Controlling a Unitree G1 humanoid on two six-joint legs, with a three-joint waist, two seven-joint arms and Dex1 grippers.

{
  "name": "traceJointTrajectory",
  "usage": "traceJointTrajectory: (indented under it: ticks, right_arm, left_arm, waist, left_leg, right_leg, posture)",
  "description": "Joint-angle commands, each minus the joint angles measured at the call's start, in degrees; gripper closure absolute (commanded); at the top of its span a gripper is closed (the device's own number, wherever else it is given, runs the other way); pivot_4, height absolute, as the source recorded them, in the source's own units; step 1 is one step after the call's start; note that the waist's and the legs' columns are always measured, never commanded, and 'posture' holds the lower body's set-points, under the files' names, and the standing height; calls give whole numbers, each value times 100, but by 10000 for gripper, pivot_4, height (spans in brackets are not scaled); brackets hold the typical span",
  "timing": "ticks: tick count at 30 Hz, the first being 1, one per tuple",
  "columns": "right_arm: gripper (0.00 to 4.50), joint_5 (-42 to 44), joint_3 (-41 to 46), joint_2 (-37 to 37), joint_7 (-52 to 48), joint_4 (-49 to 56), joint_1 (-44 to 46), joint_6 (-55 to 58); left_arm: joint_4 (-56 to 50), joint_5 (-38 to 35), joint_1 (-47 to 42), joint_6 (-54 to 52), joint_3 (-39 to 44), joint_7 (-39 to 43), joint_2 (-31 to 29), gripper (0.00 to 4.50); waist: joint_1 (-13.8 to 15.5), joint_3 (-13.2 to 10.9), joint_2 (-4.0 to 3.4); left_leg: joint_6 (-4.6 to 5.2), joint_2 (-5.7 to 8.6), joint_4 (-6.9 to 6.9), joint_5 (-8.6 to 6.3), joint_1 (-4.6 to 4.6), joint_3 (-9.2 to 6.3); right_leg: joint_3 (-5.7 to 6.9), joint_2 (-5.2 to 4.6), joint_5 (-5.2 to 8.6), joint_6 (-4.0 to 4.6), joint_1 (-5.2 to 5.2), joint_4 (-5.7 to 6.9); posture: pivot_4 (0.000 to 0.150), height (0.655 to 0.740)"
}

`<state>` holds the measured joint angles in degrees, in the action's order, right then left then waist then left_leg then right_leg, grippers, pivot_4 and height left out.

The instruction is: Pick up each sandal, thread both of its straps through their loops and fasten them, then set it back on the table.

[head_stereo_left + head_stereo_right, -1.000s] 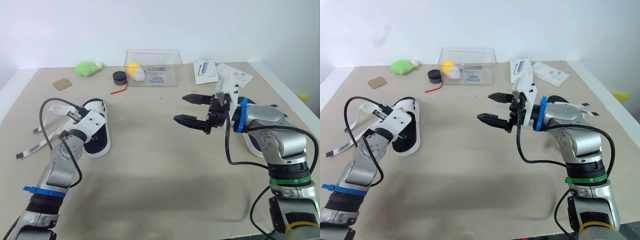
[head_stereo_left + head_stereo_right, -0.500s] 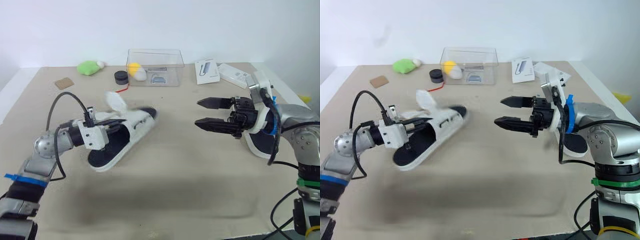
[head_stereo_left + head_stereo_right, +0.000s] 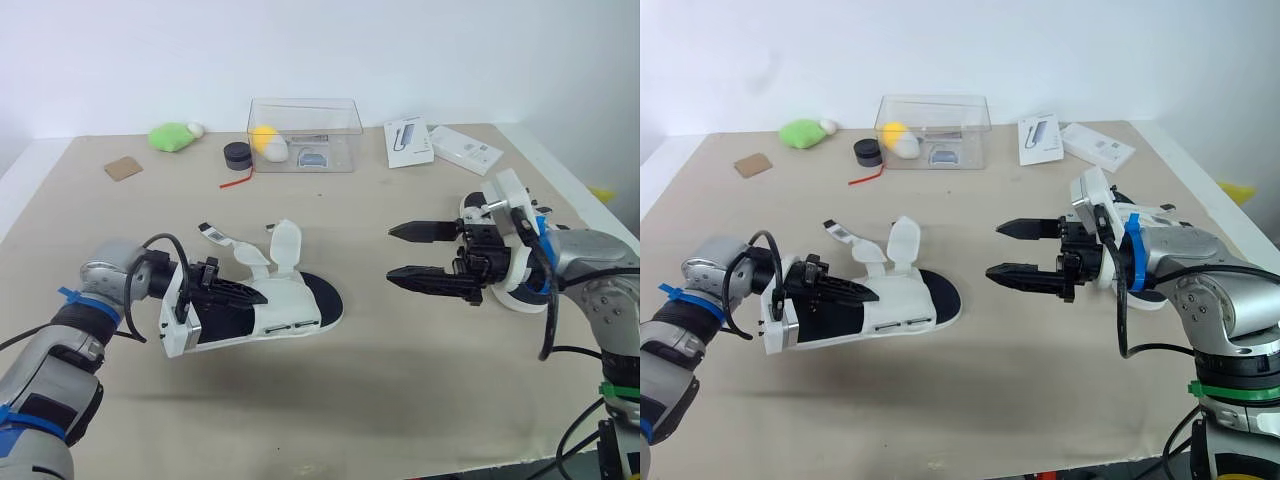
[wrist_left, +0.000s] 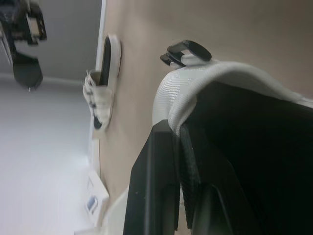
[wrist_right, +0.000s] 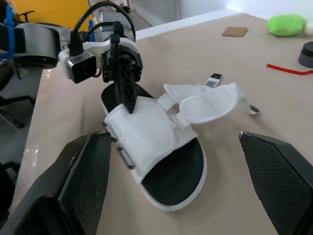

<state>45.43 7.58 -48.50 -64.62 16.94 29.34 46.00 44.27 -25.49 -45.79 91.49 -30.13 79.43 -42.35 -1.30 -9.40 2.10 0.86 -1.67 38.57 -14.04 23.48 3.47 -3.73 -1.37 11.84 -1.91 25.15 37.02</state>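
A white sandal point(image 3: 290, 310) with a black insole is held low over the middle-left of the table, toe pointing right. My left gripper point(image 3: 240, 292) is shut on the rear edge of its white upper. Both straps stand loose above it: a wide flap point(image 3: 285, 245) and a thin strap point(image 3: 215, 235) with a printed tip. My right gripper point(image 3: 392, 253) is open, a short way right of the toe and pointing at it, with nothing between its fingers. The second sandal point(image 3: 523, 297) lies on the table behind the right arm, partly hidden.
Along the far side of the table are a clear plastic box point(image 3: 305, 135), a black round piece point(image 3: 238, 155), a red strip point(image 3: 237, 180), a green lump point(image 3: 175, 135), a cardboard square point(image 3: 123, 168) and white packets point(image 3: 410, 142). The table's right edge runs close to the second sandal.
My left gripper has carried the sandal from the left side to the middle-left and turned its toe to the right. My right gripper has drawn back to the right, still open.
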Motion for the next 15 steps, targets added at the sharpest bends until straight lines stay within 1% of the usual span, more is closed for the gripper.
traceJointTrajectory:
  ticks: [1, 5, 8, 15]
  right_arm:
    - [0, 102, 160, -95, 78, 255, -30, -12]
    - [0, 69, 84, -83, 129, 351, -70, -25]
    - [0, 80, 41, -46, 177, 401, -55, -11]
    - [0, 94, -39, -29, 183, 365, 10, -20]
  left_arm:
    - [-52, -808, -275, 101, 70, 412, 103, 44727]
    - [356, -1144, -371, 101, 241, 1000, 305, 44727]
    - [617, -1130, -265, 101, 360, 1247, 423, 44727]
    - [599, -1021, -121, 101, 557, 1307, 504, 44727]
  waist:
    - [1, -1, 1]
    - [2, -1, 1]
    - [-14, -1, 1]
    - [-5, -1, 2]
  left_leg:
    - [0, 1, 1, 0, 0, 1]
    - [0, 0, 5, 0, 1, 2]
    - [0, -3, 5, 0, -1, 4]
    - [0, -3, 6, 0, 2, -5]
  right_leg:
    - [-2, 0, 0, -1, 0, 0]
    - [0, 5, -1, -1, -1, 1]
    - [-2, 10, -1, -1, 0, 1]
    - [-3, 9, -1, -1, 0, 1]
  posture:
    - [1500, 7400]
    - [1500, 7400]
    - [1500, 7400]
    - [1500, 7400]
